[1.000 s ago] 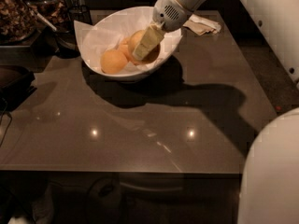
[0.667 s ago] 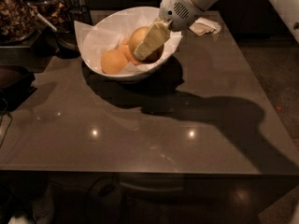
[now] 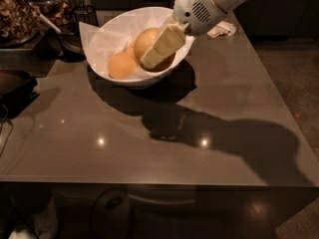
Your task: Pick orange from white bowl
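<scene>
Round pale orange [image 3: 143,40] in pincer [image 3: 151,55]

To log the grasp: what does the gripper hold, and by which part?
The gripper seems to hold an orange at the bowl, by its sides: one finger lies across its front, the other is hidden behind.

No legible text anywhere

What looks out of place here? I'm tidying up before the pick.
Nothing spilled. A crumpled napkin lies at the table's far edge, behind the pincer, which sits over an orange in the white bowl.
</scene>
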Controlling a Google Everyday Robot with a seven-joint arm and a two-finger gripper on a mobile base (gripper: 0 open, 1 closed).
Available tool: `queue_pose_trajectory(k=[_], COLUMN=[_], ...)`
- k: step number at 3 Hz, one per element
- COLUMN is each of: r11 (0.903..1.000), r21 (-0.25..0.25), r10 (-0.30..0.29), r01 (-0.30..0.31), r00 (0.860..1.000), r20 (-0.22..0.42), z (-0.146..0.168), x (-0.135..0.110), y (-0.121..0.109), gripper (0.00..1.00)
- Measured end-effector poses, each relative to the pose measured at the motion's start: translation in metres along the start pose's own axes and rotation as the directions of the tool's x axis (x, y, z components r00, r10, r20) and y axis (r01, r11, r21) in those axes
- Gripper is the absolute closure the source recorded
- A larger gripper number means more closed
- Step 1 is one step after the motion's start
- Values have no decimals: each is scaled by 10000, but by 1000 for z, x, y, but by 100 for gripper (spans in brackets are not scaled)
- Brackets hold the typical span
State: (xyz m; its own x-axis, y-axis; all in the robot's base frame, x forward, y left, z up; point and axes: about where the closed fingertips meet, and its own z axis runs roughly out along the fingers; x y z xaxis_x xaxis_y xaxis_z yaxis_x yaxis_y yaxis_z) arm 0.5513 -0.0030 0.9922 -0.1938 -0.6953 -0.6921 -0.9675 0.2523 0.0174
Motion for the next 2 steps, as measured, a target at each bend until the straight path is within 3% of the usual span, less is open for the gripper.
queue_pose_trajectory(k=[2], r11=[9994], r21=[-98], r10=[340], r01=[-333], r00=[9963], r20=[790], z=[-14], x=[-6], y=[47], gripper=[100])
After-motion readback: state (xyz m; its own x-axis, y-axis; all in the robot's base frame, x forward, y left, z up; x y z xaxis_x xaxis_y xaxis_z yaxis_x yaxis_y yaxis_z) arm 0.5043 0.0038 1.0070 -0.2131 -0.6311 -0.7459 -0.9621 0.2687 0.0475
